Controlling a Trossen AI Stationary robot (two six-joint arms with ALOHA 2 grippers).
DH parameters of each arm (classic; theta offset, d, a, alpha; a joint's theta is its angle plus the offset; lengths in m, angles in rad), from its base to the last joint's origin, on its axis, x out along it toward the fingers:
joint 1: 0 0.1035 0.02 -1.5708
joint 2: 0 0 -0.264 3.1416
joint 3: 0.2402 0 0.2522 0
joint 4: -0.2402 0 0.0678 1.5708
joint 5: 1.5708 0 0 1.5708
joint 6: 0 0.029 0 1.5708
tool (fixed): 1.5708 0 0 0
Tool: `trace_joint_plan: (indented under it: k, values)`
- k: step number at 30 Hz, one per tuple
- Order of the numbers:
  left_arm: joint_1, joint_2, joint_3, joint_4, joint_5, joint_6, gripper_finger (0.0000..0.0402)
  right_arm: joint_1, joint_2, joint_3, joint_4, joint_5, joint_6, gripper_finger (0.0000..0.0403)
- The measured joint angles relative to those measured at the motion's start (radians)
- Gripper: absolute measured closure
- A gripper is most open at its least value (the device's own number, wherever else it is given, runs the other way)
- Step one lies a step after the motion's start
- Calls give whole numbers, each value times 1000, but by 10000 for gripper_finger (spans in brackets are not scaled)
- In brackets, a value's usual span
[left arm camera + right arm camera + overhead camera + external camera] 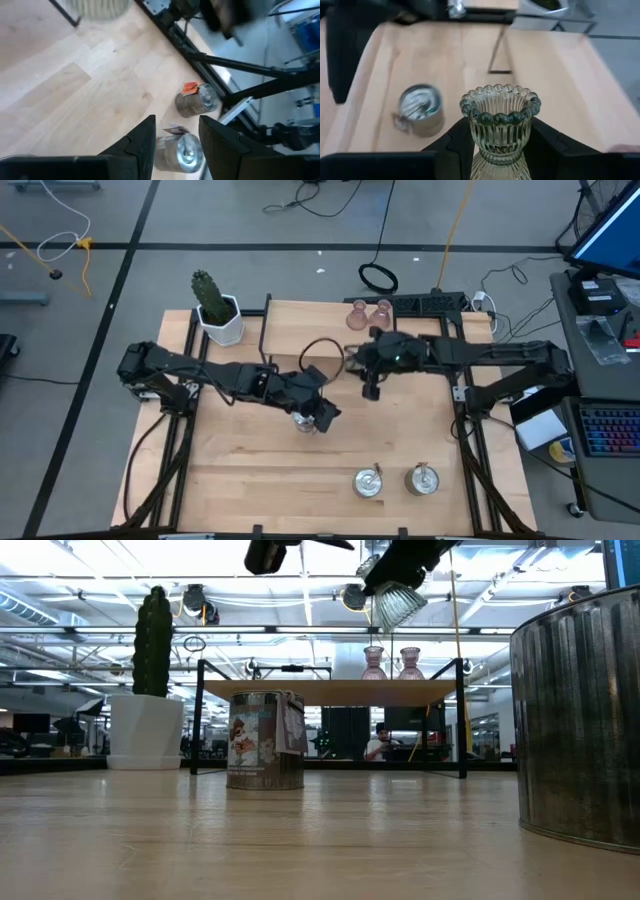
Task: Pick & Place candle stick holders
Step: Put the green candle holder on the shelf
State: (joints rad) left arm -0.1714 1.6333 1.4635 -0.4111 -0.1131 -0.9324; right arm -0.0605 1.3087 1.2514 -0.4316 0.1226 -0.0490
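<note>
My right gripper [372, 386] is shut on the olive-green glass holder [499, 125], high above the table's middle; the holder also shows in the low view [397, 602]. My left gripper [320, 416] is open and empty above the table, next to a silver holder [302, 421] that stands on the wood. Two more silver holders [369, 482] [423, 479] stand near the table's near edge and show beyond my left fingers [182, 150] [196, 100]. Two pinkish glass holders [356, 314] [382, 310] stand at the far edge. My right gripper pinches the olive-green holder between its two fingers, at the ribbed neck [497, 145] just below the beaded rim [500, 102]. The holder lies along the fingers, rim pointing back toward the wrist. It is lifted clear of the table, tilted, with its rim slanting up [400, 610].
A white pot with a green cactus [215, 308] stands at the far left of the table. A raised wooden shelf [320, 691] on a black frame crosses the far side, with the pinkish holders on it. Black frame rails [468, 430] run along both table sides.
</note>
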Motion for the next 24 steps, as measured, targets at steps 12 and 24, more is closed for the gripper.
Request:
trace_joint_plan:
  k: [12, 24]
  values:
    - [-58, 0, 0, -131, -144, 35, 252, -118, -96, -77, 109, 143, 96, 280]
    - [-43, 0, 0, -233, -211, 175, 252, -178, -220, -497, 763, 268, 146, 280]
